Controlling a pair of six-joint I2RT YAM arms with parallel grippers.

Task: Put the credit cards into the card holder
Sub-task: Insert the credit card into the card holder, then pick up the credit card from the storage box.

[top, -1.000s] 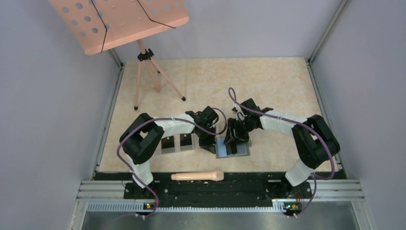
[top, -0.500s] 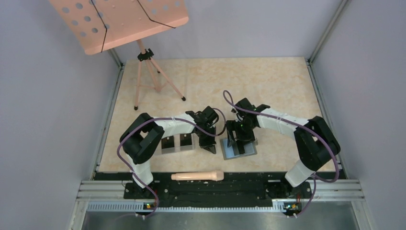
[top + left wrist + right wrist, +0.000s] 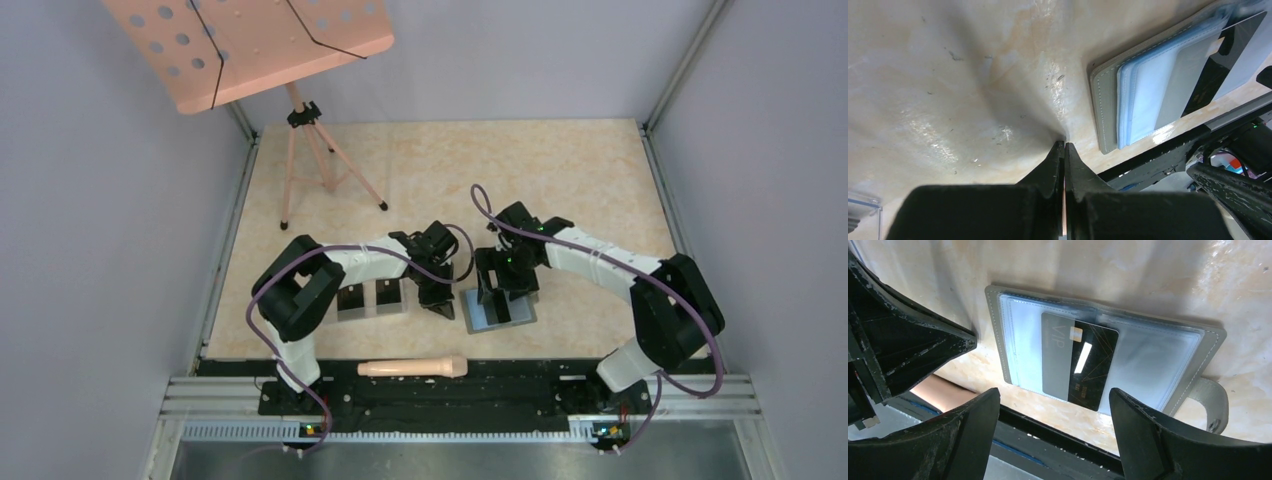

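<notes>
Card holder [image 3: 1158,355] lies open, credit card [image 3: 1093,365] partly sleeved; right hand [image 3: 1053,392] apart, left hand [image 3: 1064,146] together.

pink perforated stand [image 3: 270,50] back left; a pale peg [image 3: 413,368], maybe wooden, lies along the near edge.

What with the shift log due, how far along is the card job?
Done: one credit card lies half tucked into the open card holder. In hand: nothing; right claw hangs open above it, left claw shut beside it. Left: seating that card, plus apparently two more cards.
</notes>
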